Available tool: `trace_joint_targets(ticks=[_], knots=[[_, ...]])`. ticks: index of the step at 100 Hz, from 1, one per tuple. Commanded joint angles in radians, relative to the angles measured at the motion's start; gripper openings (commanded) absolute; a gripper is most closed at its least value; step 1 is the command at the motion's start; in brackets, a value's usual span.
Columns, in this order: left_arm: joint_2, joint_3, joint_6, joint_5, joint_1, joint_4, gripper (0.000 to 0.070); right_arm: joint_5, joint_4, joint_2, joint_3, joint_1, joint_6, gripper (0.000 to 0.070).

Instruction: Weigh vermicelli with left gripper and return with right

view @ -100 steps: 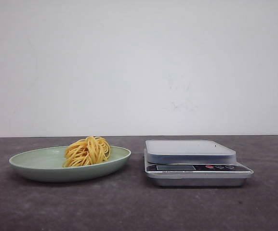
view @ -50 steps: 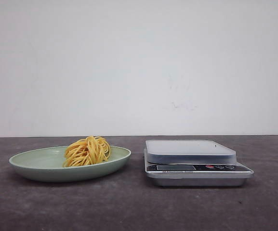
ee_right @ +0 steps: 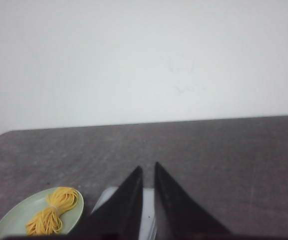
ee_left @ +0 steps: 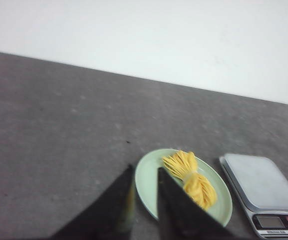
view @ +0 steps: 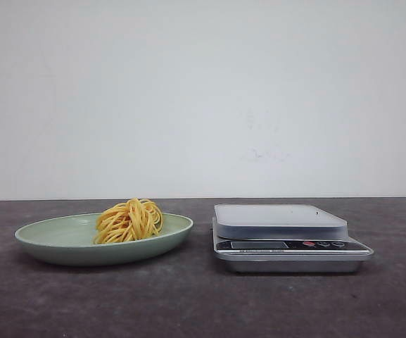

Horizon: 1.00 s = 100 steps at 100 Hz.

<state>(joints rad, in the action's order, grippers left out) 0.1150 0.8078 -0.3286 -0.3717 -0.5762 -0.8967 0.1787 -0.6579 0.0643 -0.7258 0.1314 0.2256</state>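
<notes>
A bundle of yellow vermicelli (view: pixel 129 220) lies on a pale green oval plate (view: pixel 48 236) at the left of the table. Right of it stands a silver kitchen scale (view: pixel 287 236) with a bare weighing pan. Neither gripper shows in the front view. In the left wrist view my left gripper (ee_left: pixel 145 170) is slightly open and holds nothing, held high and nearly level, short of the plate (ee_left: pixel 222 200). My right gripper (ee_right: pixel 148 167) is shut and holds nothing, held high and level, short of the scale (ee_right: pixel 147 216), with the vermicelli (ee_right: pixel 51 212) off to one side.
The dark grey tabletop (view: pixel 188 303) runs back to a plain white wall (view: pixel 203 98). The scale's display and buttons (view: pixel 287 245) face the front. Only the plate and the scale stand on the table.
</notes>
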Motion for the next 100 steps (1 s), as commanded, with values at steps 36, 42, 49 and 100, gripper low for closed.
trace_joint_targets(ticks=[36, 42, 49, 100], knots=[[0.001, 0.009, 0.023, -0.002, -0.004, 0.002, 0.0016, 0.005, 0.007, -0.002, -0.008, 0.001, 0.035, 0.0006], [0.001, 0.009, 0.022, -0.002, -0.004, 0.002, 0.0016, 0.005, 0.008, -0.002, -0.008, 0.001, 0.035, 0.0006], [0.001, 0.009, 0.022, -0.002, -0.004, 0.002, 0.0016, 0.004, 0.008, -0.002, -0.008, 0.001, 0.035, 0.0006], [-0.017, -0.069, 0.121, -0.047, 0.14, 0.17, 0.0016, 0.005, 0.008, -0.002, -0.008, 0.001, 0.035, 0.0006]])
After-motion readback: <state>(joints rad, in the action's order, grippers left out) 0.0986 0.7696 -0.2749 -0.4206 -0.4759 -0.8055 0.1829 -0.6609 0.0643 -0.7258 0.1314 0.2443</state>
